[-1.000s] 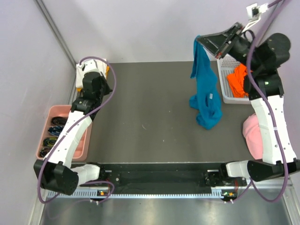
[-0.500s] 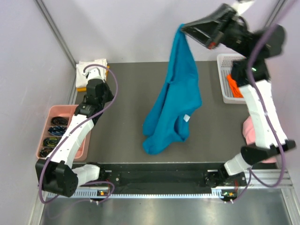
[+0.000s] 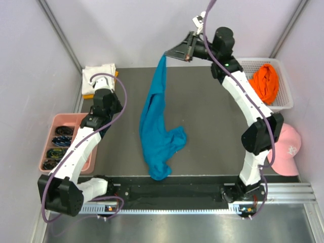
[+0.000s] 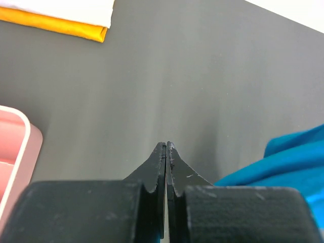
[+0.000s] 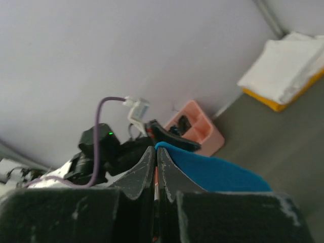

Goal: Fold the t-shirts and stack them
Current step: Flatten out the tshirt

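Two arms, one shirt in play: the right gripper (image 3: 166, 53), high over the far middle of the table (image 3: 217, 131), has its jaws pinched tight on an edge of the teal-blue t-shirt (image 3: 154, 126); the cloth hangs from that pinch as a long narrow drape, its long axis running from the far side toward the near rail, its lower end bunched on the tabletop. The left gripper (image 4: 166, 147) is closed on nothing and points across bare table; the shirt lies to its right, near but apart, so the left arm looks better placed to take a free corner; only open tabletop lies between them. At the far left corner a folded white t-shirt (image 3: 100, 70) rests on a yellow-orange t-shirt (image 4: 55, 25); a pink tray (image 3: 50, 124) sits at the left edge; on the right a bright orange t-shirt (image 3: 266, 83) lies in a white basket (image 3: 289, 100), with a pink cap (image 3: 288, 149) nearer the front; all stand well away from the hanging shirt.
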Controlling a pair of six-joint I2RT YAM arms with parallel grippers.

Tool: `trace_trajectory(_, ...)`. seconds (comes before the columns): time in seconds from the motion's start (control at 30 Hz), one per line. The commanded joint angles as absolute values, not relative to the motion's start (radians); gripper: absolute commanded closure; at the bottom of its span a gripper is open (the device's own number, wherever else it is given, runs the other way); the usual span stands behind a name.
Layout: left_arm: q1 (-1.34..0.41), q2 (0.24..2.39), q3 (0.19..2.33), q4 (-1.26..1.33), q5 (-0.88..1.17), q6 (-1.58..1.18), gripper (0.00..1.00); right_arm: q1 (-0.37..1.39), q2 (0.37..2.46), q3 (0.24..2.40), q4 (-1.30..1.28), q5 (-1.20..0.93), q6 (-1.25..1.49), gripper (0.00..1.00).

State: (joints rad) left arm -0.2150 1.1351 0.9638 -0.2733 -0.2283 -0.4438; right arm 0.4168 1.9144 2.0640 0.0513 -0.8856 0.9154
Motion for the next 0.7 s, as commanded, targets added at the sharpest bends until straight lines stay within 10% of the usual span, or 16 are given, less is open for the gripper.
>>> trace_trajectory(0.0, -0.212, 1.158, 0.965, -0.209, -0.218, -0.439, 1.0, 0.261, 1.704, 1.892, 0.002, -0.775, 0.764, 1.0)
trace_trajectory(0.37, -0.215, 1.276, 0.957, -0.164, -0.06, -0.492, 0.99, 0.169, 1.477, 1.695, -0.444, -0.401, 0.405, 1.0)
trace_trajectory(0.67, -0.276, 1.347, 0.868, -0.132, 0.146, -0.578, 0.36, 0.169, 1.364, 1.43, -0.495, -0.207, 0.371, 1.0)
